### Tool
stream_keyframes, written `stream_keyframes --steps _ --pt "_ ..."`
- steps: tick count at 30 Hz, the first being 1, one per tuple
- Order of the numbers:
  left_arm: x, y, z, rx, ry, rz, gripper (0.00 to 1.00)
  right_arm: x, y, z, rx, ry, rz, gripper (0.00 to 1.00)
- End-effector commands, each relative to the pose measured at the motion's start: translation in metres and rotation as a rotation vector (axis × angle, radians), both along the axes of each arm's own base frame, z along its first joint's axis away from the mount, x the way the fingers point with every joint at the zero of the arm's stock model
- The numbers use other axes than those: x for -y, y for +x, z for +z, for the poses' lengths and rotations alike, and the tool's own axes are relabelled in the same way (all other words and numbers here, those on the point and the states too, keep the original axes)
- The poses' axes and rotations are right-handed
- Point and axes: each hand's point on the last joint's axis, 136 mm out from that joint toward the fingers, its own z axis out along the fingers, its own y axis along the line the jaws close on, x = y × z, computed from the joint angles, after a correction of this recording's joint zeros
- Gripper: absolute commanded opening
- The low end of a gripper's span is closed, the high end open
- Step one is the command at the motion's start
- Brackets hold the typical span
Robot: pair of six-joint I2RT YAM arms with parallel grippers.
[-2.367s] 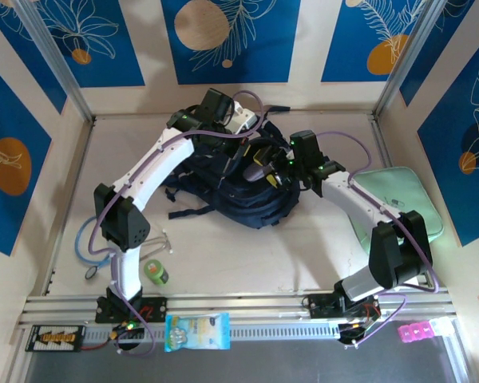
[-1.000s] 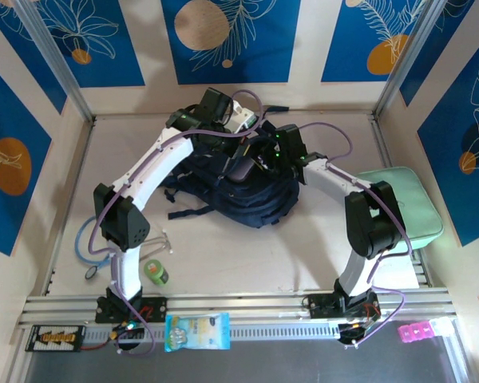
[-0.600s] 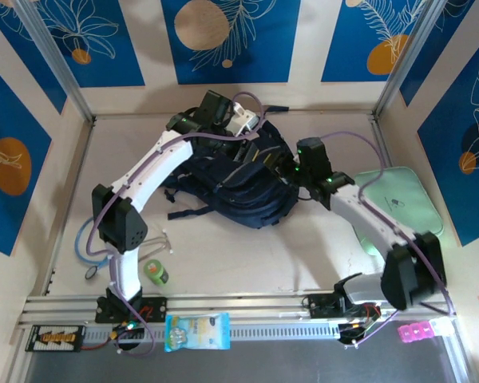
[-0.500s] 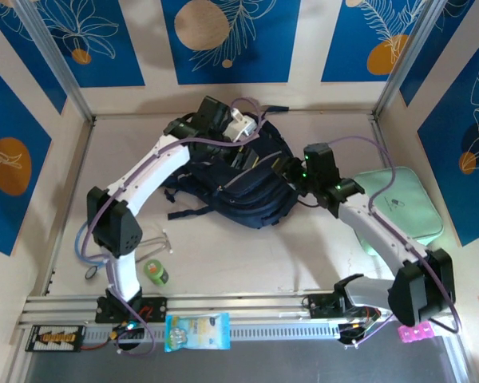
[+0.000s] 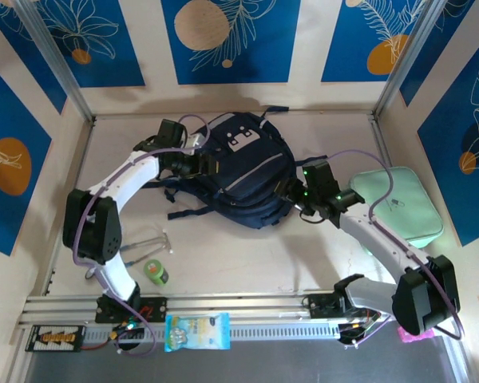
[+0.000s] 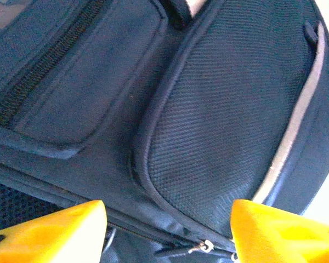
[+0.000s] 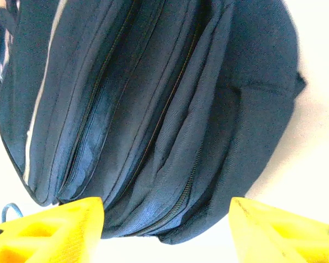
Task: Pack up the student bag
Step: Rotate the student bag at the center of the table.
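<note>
Two arms flanked the student bag (image 5: 243,171) in the top view. The bag lay flat mid-table, toward the back wall, grey-white patch (image 5: 241,142) facing up, dark straps (image 5: 188,209) trailing off its left side. The left gripper (image 5: 201,165) sat at the bag's left edge and the right gripper (image 5: 287,194) at its near-right edge. Couldn't read the jaws from up there. A mint-green case (image 5: 403,203) lay right of the bag by the right wall. A small green roll (image 5: 156,272) sat near the left arm's base, well apart from the bag. A blue snack packet (image 5: 196,331) lay on the front rail.

Left wrist view: yellow fingers (image 6: 49,233) stood wide apart with nothing between them, so that gripper was open and empty, just above the bag. Below it were a mesh-weave panel (image 6: 225,126) with grey trim (image 6: 296,126), a zipped pocket (image 6: 71,93) and a zip pull (image 6: 202,247).

Right wrist view: yellow fingertips (image 7: 49,233) were spread just as wide, gripping nothing. The bag's side was under them, with several zip lines (image 7: 153,120) running along it and pale table (image 7: 312,181) past its edge.
</note>
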Motion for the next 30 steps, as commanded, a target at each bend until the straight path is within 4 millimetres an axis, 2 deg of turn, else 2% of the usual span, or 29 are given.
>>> stream_keyframes --steps 1,5,10,15,19,24,27,30 --pt "0.01 0.007 -0.005 -0.048 -0.052 0.015 0.57 -0.011 -0.007 -0.015 -0.053 0.028 0.019 0.62" --pt "0.024 0.009 -0.016 -0.103 -0.111 -0.039 0.49 -0.013 -0.011 -0.032 -0.1 0.047 0.008 0.61" --pt "0.041 0.01 -0.015 -0.148 -0.198 -0.09 0.24 -0.029 -0.009 -0.049 -0.104 0.109 0.104 0.55" --pt "0.046 0.005 -0.01 -0.166 -0.25 -0.087 0.0 -0.017 0.005 -0.067 -0.076 0.086 0.104 0.5" --pt "0.056 -0.003 0.01 -0.149 -0.38 -0.055 0.0 0.0 0.04 -0.066 -0.005 0.076 0.093 0.48" --pt "0.063 -0.011 0.018 -0.161 -0.477 0.038 0.0 0.013 0.072 -0.061 0.031 0.058 0.084 0.47" --pt "0.065 -0.014 0.021 -0.173 -0.505 0.101 0.0 0.02 0.074 -0.055 0.027 -0.007 0.086 0.47" --pt "0.064 -0.013 0.021 -0.177 -0.493 0.157 0.0 0.034 0.061 -0.035 0.046 -0.115 0.055 0.51"
